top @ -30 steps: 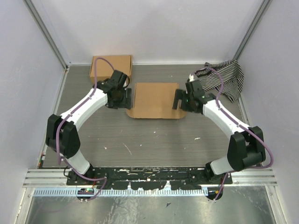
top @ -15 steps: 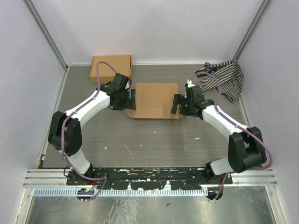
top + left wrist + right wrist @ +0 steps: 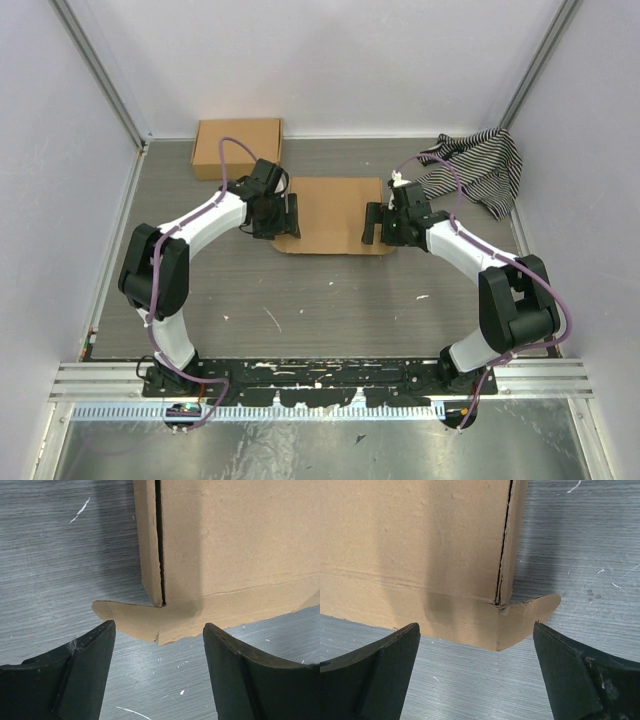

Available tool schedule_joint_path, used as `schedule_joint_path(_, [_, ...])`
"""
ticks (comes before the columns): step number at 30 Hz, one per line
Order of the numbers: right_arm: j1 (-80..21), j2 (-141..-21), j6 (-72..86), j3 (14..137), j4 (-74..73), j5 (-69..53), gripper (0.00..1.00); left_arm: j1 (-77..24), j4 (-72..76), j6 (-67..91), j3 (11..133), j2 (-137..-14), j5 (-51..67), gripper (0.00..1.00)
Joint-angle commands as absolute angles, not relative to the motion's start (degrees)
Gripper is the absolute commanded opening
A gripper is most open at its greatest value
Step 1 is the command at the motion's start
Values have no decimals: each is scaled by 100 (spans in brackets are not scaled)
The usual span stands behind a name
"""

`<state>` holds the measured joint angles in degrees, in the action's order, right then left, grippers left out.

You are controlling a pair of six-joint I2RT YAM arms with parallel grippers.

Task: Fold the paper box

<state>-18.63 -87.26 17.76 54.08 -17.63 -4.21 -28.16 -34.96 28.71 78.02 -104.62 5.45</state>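
While the wrist housings cover both short ends of the paper box (image 3: 335,212) from above, its side flaps can't be made out there. It lies on the bench (image 3: 320,300) toward the far edge, left gripper (image 3: 291,216) at its left end and right gripper (image 3: 371,224) at its right. A second cardboard box (image 3: 237,146) sits in the far-left corner and a striped cloth (image 3: 478,168) in the far-right corner, both clear of it. Left wrist: jaws spread wide and empty, fingers (image 3: 82,672) cropped at the frame bottom, box corner with a slit and a rounded tab flat ahead. Right wrist: jaws likewise wide apart and empty, matching corner and tab ahead, box top cropped.
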Motion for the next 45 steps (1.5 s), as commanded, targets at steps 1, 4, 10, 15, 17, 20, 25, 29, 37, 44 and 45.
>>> schedule_joint_path(1, [-1869, -8569, 1593, 5373, -1406, -631, 100, -2814, -3247, 2927, 7767, -10505, 681, 77])
schedule_joint_path(4, [-1866, -8599, 1574, 5346, -1371, -670, 100, -2814, -3234, 2939, 7777, -10579, 685, 77])
schedule_joint_path(10, [-1872, -8630, 1578, 5264, -1287, -844, 100, -2826, -3217, 2909, 7821, -10709, 709, 77])
schedule_joint_path(15, [-1872, -8647, 1596, 5191, -1239, -1114, 100, -2867, -3226, 2918, 7857, -10780, 900, 76])
schedule_joint_path(17, [-1866, -8648, 1615, 5171, -1232, -1222, 100, -2905, -3220, 2918, 7829, -10763, 948, 75])
schedule_joint_path(20, [-1872, -8636, 1649, 5185, -1279, -1386, 97, -2940, -3221, 2926, 7769, -10706, 1040, 73])
schedule_joint_path(25, [-1868, -8552, 1696, 5206, -1398, -1479, 86, -2960, -3210, 2943, 7657, -10653, 1259, 66])
schedule_joint_path(29, [-1868, -8532, 1696, 5358, -1649, -1542, 80, -2960, -3463, 2921, 7732, -10672, 1292, 62])
schedule_joint_path(37, [-1869, -8581, 1760, 5807, -2361, -1547, 67, -2957, -4423, 2710, 8271, -10764, 1319, 55])
schedule_joint_path(44, [-1872, -8688, 1889, 6224, -2899, -1704, 61, -2960, -4823, 2681, 8513, -10775, 1430, 53])
schedule_joint_path(45, [-1868, -8692, 1908, 6265, -2945, -1708, 61, -2961, -4905, 2673, 8562, -10795, 1452, 53])
